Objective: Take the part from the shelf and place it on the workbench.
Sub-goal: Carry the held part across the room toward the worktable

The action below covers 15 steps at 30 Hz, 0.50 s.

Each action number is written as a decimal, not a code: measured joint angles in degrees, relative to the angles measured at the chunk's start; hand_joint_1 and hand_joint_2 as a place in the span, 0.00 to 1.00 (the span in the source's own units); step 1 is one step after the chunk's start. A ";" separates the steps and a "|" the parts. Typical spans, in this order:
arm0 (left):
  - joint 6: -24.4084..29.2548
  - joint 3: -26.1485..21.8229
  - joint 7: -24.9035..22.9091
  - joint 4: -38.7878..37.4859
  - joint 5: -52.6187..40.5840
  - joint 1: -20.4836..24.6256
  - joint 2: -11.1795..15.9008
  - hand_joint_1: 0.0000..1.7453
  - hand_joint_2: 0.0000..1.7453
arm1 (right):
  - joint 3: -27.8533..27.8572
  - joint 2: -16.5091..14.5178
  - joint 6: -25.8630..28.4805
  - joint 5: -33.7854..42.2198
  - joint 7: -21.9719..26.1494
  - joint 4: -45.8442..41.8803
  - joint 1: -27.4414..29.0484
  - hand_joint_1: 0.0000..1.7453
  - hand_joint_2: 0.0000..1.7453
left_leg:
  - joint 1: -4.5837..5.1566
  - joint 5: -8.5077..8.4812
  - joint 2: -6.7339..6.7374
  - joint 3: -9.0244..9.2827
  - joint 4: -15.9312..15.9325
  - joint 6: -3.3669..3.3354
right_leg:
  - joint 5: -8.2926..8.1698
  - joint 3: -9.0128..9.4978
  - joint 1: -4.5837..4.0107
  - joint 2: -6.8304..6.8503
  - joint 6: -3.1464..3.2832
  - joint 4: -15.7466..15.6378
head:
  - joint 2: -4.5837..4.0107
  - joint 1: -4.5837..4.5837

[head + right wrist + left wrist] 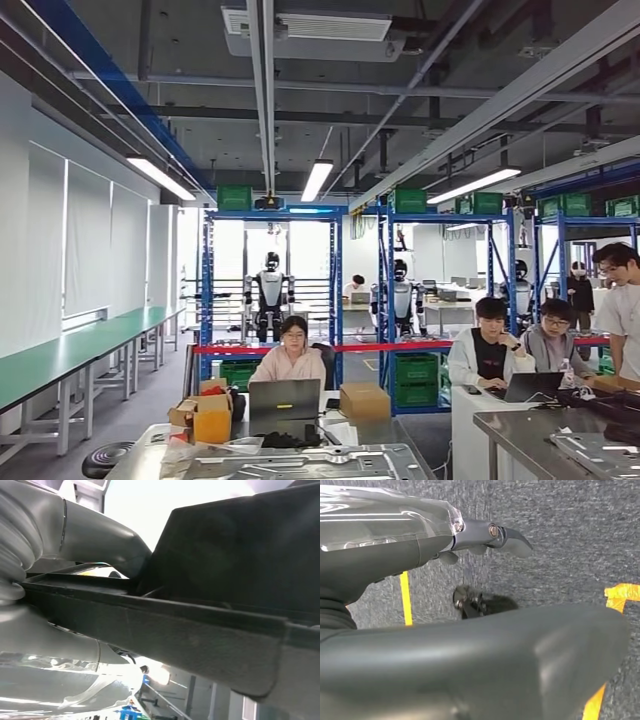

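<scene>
We're getting bright ceiling strip lights (315, 180) in head view, slightly soft; right wrist backlit, window blowing out.

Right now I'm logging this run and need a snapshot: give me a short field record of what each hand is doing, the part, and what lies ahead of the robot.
right hand: grips a dark flat part, seen close up in the right wrist view
left hand: holds nothing, fingers apart, hanging over grey carpet with yellow tape
ahead: metal workbench low in the head view
beyond: person at a laptop, blue shelves
part placed: not yet
</scene>
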State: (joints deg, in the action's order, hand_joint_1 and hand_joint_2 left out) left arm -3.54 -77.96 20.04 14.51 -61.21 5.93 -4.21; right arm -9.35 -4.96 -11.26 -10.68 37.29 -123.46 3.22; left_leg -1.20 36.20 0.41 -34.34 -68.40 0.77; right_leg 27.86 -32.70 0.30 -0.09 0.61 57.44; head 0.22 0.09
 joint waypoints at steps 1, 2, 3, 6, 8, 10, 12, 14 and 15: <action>0.02 0.00 0.00 0.00 0.01 -0.13 0.01 0.00 1.00 | 0.01 -0.01 -0.01 -0.01 0.00 0.01 0.05 1.00 1.00 | 0.02 0.97 -0.02 -2.44 -3.80 0.04 | 0.34 0.36 -0.09 -0.07 0.14 0.01 | 0.00 0.00; 0.04 0.00 0.00 0.00 0.01 -0.27 0.01 0.00 1.00 | 0.01 -0.01 -0.02 -0.02 0.00 0.02 0.09 1.00 1.00 | 0.04 0.82 -0.02 -4.15 -5.90 0.03 | 0.72 0.82 -0.16 -0.18 0.20 0.01 | 0.00 0.00; 0.05 0.00 0.00 0.00 0.02 -0.37 0.01 0.00 1.00 | 0.02 -0.01 -0.02 -0.02 0.00 0.03 0.12 1.00 1.00 | 0.05 -0.55 -0.02 -4.86 -5.84 -0.03 | 1.16 1.40 -0.21 -0.32 0.18 0.01 | 0.00 0.00; 0.09 0.01 0.01 0.00 0.01 -0.46 0.02 0.00 1.00 | 0.02 0.00 -0.02 -0.02 0.00 0.06 0.12 1.00 1.00 | 0.21 -7.91 -0.06 -2.41 3.19 -0.64 | 2.81 3.55 -0.31 -0.59 -0.30 0.06 | -0.01 0.00; 0.16 0.01 0.01 0.00 0.01 -0.46 0.03 0.00 1.00 | 0.03 0.02 -0.05 -0.03 -0.02 0.09 0.10 1.00 1.00 | 0.50 -9.40 -0.14 -0.75 7.66 -1.11 | 3.65 4.08 -0.38 -0.78 -0.95 0.24 | -0.01 -0.01; 0.20 0.00 0.01 0.00 0.00 -0.45 0.03 0.00 1.00 | 0.04 0.03 -0.08 -0.06 -0.04 0.10 0.10 1.00 1.00 | 0.69 -8.54 -0.22 -0.42 8.42 -1.48 | 3.94 3.99 -0.32 -0.90 -1.60 0.17 | 0.01 -0.02; 0.22 0.01 0.05 0.00 0.00 -0.44 0.03 0.00 1.00 | 0.06 0.04 -0.08 -0.08 -0.03 0.03 0.07 1.00 1.00 | 0.45 -8.32 -0.27 -0.04 8.76 -1.94 | 4.57 3.98 -0.22 -0.76 -2.25 0.67 | 0.01 -0.02; 0.23 0.02 0.10 0.00 0.02 -0.32 0.04 0.00 1.00 | 0.05 0.04 -0.08 -0.08 -0.01 -0.05 0.02 1.00 1.00 | 0.12 -8.02 -0.28 0.71 9.18 -2.41 | 6.61 1.76 -0.07 -0.56 -2.98 5.24 | 0.01 -0.01; 0.24 0.02 0.11 0.00 0.01 -0.26 0.05 0.00 1.00 | 0.04 0.04 -0.08 -0.08 0.00 -0.07 0.03 1.00 1.00 | 0.08 -7.77 -0.27 1.04 9.26 -2.58 | 7.96 -0.57 0.04 -0.47 -3.29 9.25 | 0.00 0.00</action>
State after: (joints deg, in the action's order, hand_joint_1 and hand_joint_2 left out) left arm -3.30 -77.94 20.16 14.51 -61.20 5.67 -4.16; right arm -9.31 -4.91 -11.34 -10.76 37.29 -123.53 3.25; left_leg -1.12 28.42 0.14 -33.30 -59.14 -1.81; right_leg 35.82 -33.27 0.34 -0.57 -2.69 66.70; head 0.22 0.09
